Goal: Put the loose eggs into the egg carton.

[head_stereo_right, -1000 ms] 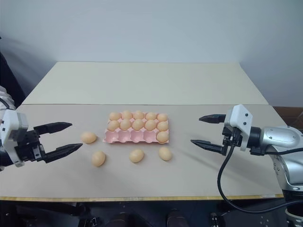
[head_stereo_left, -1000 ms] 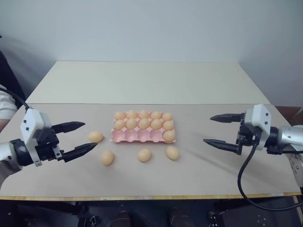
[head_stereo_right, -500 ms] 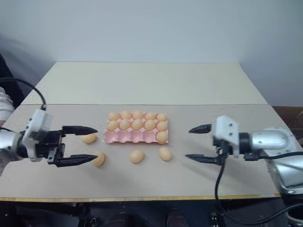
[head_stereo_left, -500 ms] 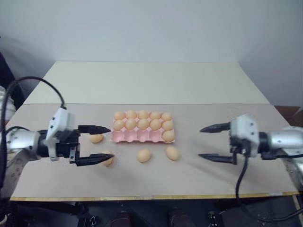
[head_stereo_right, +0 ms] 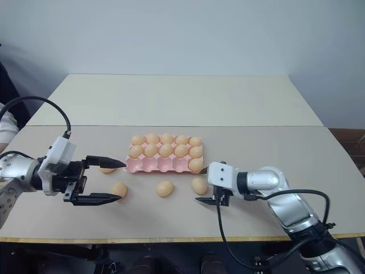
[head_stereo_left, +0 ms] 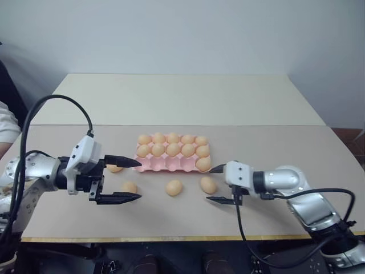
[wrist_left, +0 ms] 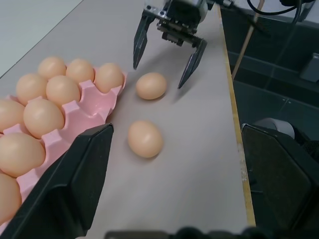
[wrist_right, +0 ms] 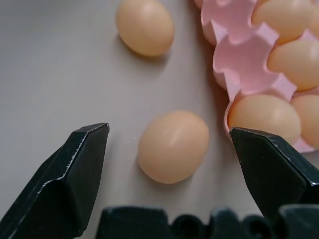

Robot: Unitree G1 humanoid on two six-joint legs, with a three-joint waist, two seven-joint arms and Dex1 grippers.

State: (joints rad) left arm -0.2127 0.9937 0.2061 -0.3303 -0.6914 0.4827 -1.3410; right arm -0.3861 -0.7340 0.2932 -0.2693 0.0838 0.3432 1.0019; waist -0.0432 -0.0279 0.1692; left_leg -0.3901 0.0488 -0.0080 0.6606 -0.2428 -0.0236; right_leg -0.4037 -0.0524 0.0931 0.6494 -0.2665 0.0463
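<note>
The pink egg carton (head_stereo_left: 165, 164) lies mid-table; its back two rows are full and one egg sits in the front row's right cup. Several loose eggs lie in front of it: one at the left (head_stereo_left: 129, 186), one partly behind a finger (head_stereo_left: 116, 168), one in the middle (head_stereo_left: 174, 187) and one at the right (head_stereo_left: 208, 184). My left gripper (head_stereo_left: 138, 180) is open and points right, level with the left eggs. My right gripper (wrist_right: 167, 132) is open, with the rightmost egg (wrist_right: 173, 146) between its fingers (wrist_right: 65, 184), apart from both.
A paler table (head_stereo_left: 177, 97) adjoins at the back. The table's front edge (head_stereo_left: 182, 237) runs close below both grippers. A person's white sleeve (head_stereo_left: 5, 128) shows at the far left. Black cables loop from both arms.
My right gripper has swung left and down to straddle the rightmost loose egg. My left gripper has moved right and turned toward the left eggs. Both stay open.
</note>
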